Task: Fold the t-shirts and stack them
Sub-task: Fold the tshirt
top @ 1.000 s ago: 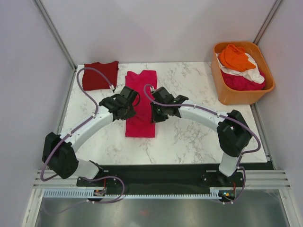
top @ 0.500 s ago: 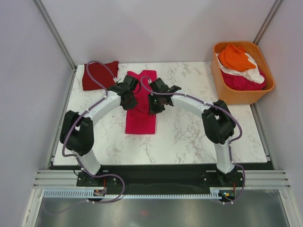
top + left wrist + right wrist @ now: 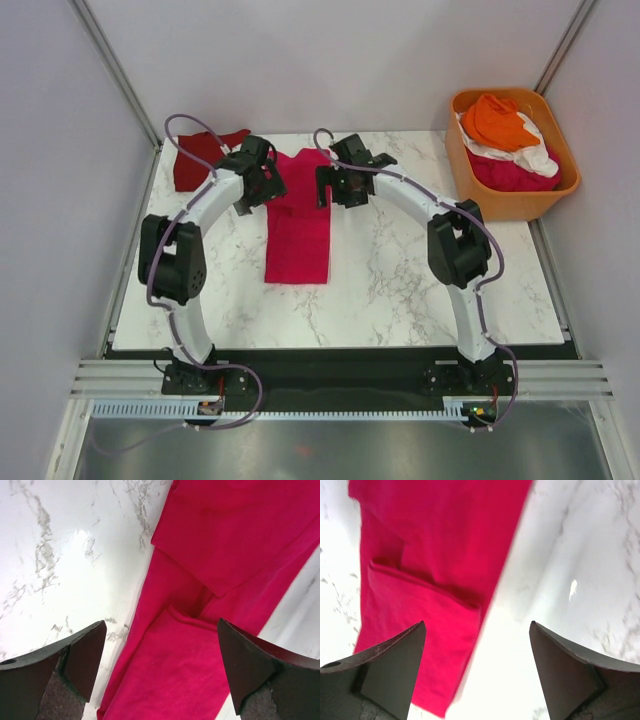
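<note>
Two arms reach out from the near edge of the marble table [image 3: 400, 280], curving inward toward each other. Between them a magenta t-shirt [image 3: 297, 235] lies flat as a long narrow strip, sides already folded in, running away from the arm bases. The left gripper [image 3: 266, 186] hovers at the strip's left edge near its far end, and the right gripper [image 3: 336, 186] hovers at the right edge opposite.

A second ago both pairs of fingers were pressed shut over the middle of the shirt. Now both stand spread wide with nothing between them. The left wrist view shows pink cloth with a folded flap edge below and ahead of the left gripper [image 3: 160, 630]. In the right wrist view, cloth lies under one finger of the right gripper [image 3: 477, 627] and bare marble under the other. The shirt looks released, so this fold seems finished and a crosswise fold probably comes next.

Beyond the left fingers, a folded maroon t-shirt [image 3: 190, 168] sits at the far left corner. Far right of the right fingers, an orange tub [image 3: 490, 205] holds an orange shirt [image 3: 497, 118], a white shirt [image 3: 535, 155] and a pink shirt [image 3: 505, 172], all unfolded.
</note>
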